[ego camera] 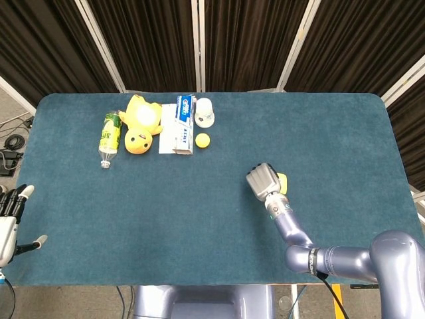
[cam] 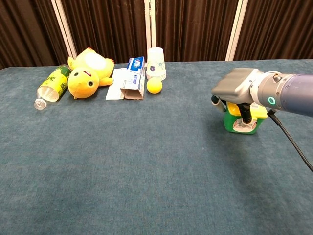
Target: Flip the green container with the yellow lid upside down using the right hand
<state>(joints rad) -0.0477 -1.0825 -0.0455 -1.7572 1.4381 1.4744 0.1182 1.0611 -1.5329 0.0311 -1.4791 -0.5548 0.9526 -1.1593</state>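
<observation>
The green container (cam: pixel 241 123) with the yellow lid (ego camera: pixel 283 181) stands upright on the right half of the blue table (ego camera: pixel 199 219). My right hand (cam: pixel 238 86) sits on top of it, palm down. Its fingers (cam: pixel 248 114) curl down over the front and left side and grip the container. From the head view the right hand (ego camera: pixel 263 181) hides most of the lid. My left hand (ego camera: pixel 8 222) hovers off the table's front left corner, fingers apart and holding nothing.
At the back left lie a plastic bottle (cam: pixel 51 88), a yellow plush duck (cam: pixel 88 73), a toothpaste box (cam: pixel 130 77), a paper cup (cam: pixel 156 63) and a small yellow ball (cam: pixel 155 86).
</observation>
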